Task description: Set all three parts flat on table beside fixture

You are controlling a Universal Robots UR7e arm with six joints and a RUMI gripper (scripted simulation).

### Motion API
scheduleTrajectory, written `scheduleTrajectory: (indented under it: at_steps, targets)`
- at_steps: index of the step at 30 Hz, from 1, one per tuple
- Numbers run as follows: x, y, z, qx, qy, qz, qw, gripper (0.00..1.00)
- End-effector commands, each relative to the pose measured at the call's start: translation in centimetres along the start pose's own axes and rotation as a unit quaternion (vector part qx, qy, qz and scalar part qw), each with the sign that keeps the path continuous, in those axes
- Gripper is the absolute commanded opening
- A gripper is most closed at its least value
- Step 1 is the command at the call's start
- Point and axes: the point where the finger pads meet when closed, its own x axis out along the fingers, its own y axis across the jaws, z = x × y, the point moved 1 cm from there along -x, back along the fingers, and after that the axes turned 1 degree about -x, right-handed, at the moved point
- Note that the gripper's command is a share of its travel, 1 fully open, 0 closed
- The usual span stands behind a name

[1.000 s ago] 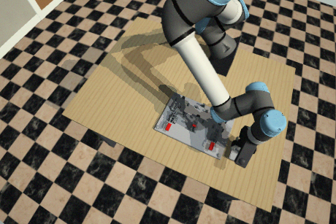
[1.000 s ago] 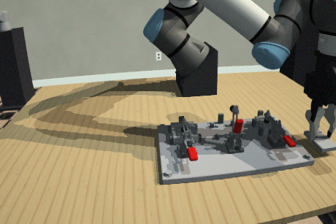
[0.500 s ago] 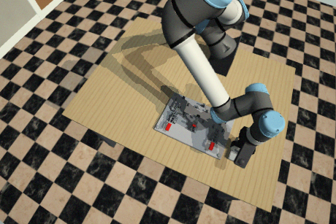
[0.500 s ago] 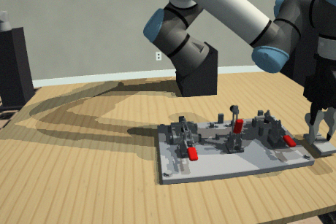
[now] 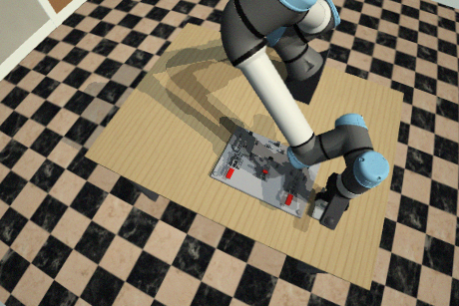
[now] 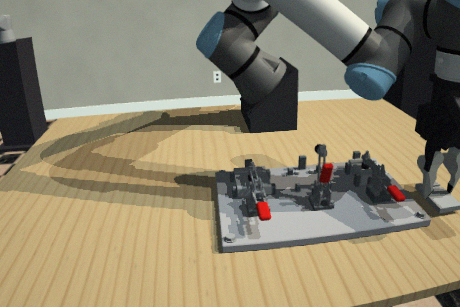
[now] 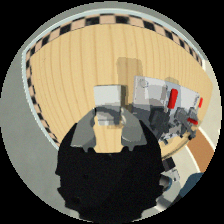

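My gripper is shut on a light grey part with a flat, square face. This grey part is held a little above the table, just off the right end of the fixture in the top and exterior views. The fixture is a grey plate with three red-handled clamps. The left handle and right handle slope low; the middle handle stands upright. Shadow and dark clamp bodies hide whether other parts sit in the fixture.
The wooden table extends around the fixture. The arm's base stands behind it. Small posts and the upright middle clamp rise from the plate, left of the gripper in the exterior view. The table's right edge lies beyond the gripper.
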Motion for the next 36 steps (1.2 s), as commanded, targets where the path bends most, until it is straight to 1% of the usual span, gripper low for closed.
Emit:
scheduleTrajectory:
  at_steps: [1,36]
  targets:
    - [-0.07,-0.01,-0.04,0.0,0.001,0.0,1.0,0.0]
    - [0.59,-0.01,-0.04,0.0,0.001,0.0,1.0,0.0]
